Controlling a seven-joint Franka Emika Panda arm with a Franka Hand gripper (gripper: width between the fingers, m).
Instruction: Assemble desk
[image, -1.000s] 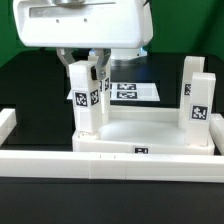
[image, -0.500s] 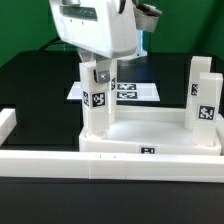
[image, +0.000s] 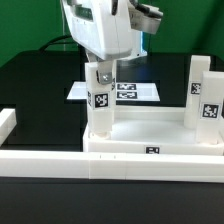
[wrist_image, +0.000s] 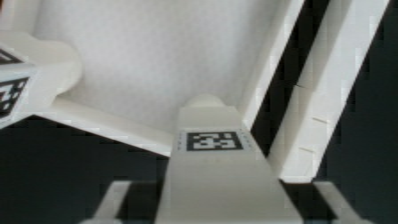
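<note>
The white tray-like tabletop (image: 150, 128) lies just behind the front border bar. A white leg (image: 100, 105) with a square tag stands upright in its corner socket at the exterior view's left. My gripper (image: 102, 70) is straight above it, its fingers down either side of the leg's top. In the wrist view the leg (wrist_image: 221, 165) runs between the fingers (wrist_image: 125, 205), and the gripper (wrist_image: 224, 205) is closed on it. Two more tagged legs (image: 206, 98) stand on the tabletop's right side. The tabletop's floor (wrist_image: 160, 55) lies beyond.
A long white border bar (image: 60, 163) runs along the front, with another running back from it at the left. The marker board (image: 130, 91) lies flat behind the desk. A white bar (wrist_image: 331, 90) shows beside the tabletop in the wrist view.
My gripper has turned about its vertical axis and shifted toward the exterior view's right. The leg under it and the tabletop have moved right with it.
</note>
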